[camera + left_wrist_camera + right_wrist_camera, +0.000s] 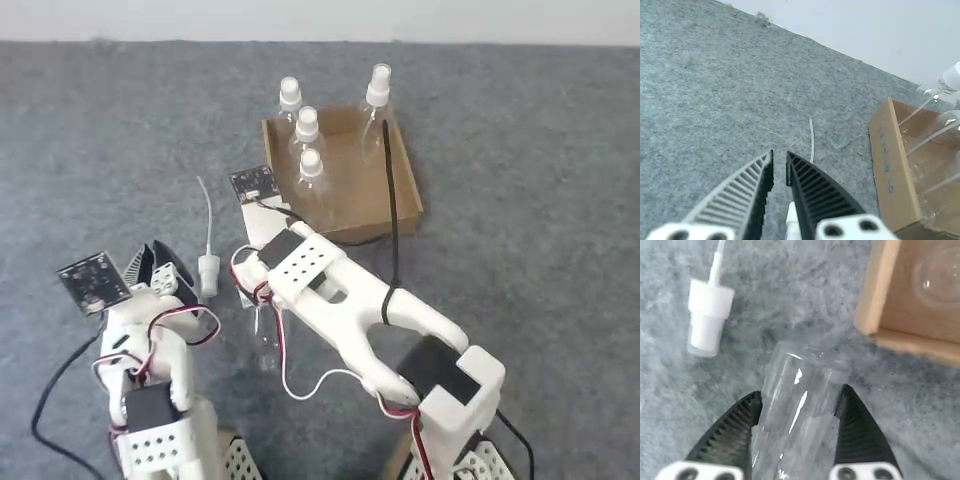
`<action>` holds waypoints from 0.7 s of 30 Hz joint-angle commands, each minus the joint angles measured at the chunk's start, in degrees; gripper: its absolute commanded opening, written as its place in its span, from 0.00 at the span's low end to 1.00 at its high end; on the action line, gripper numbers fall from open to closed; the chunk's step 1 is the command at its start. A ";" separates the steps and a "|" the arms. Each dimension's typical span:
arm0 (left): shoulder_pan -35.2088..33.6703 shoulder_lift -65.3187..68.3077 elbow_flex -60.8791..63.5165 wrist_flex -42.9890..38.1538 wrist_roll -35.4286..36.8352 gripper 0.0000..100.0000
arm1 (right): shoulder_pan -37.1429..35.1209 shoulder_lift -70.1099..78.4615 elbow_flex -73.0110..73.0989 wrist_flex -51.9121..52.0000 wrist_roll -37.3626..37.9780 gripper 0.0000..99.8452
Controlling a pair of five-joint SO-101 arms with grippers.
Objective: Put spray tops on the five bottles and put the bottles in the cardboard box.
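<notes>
A: Starting at the left, how does the left tool (780,156) stand?

B: It sits low over the grey table (520,150), close ahead of its own arm. The two ribbed jaws are drawn almost together with a thin slit between them. Nothing is gripped there.

A: And the loose spray top (209,271)?

B: It lies on the table just to the right of that tool, apart from it in the high view. Its thin tube (204,205) stretches away from the arms. In the left wrist view a bit of the white cap peeks out under the slit, and the tube runs on ahead.

A: Next over?

B: The right tool (801,391), on an arm that slants in from the lower right. It is clenched on a clear bottle (790,440), with one black jaw against each side. The bottle's far end sits between the spray top and the near corner of the cardboard box (350,232), touching neither. I cannot tell whether the bottle rests on the table or is lifted.

A: And the box itself?

B: It is farther back and to the right, open at the top. Four bottles (307,135) stand upright in it, each with a white spray top on. Three are grouped at its left side and one is in the far right corner. A black cable (390,190) runs from the right arm up across the box's right side.
</notes>
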 commanded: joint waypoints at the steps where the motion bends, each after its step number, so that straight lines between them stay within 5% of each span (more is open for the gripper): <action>1: -0.18 -0.88 -0.66 -1.76 -0.44 0.04 | 0.13 -6.46 -2.11 4.53 -0.53 0.01; 17: -0.18 -0.88 -0.66 -1.76 -0.44 0.04 | 6.55 -16.75 -2.20 23.16 -1.05 0.01; 21: -0.18 -0.88 -0.66 -1.76 -0.44 0.04 | 10.42 -19.82 -2.20 26.95 -10.46 0.01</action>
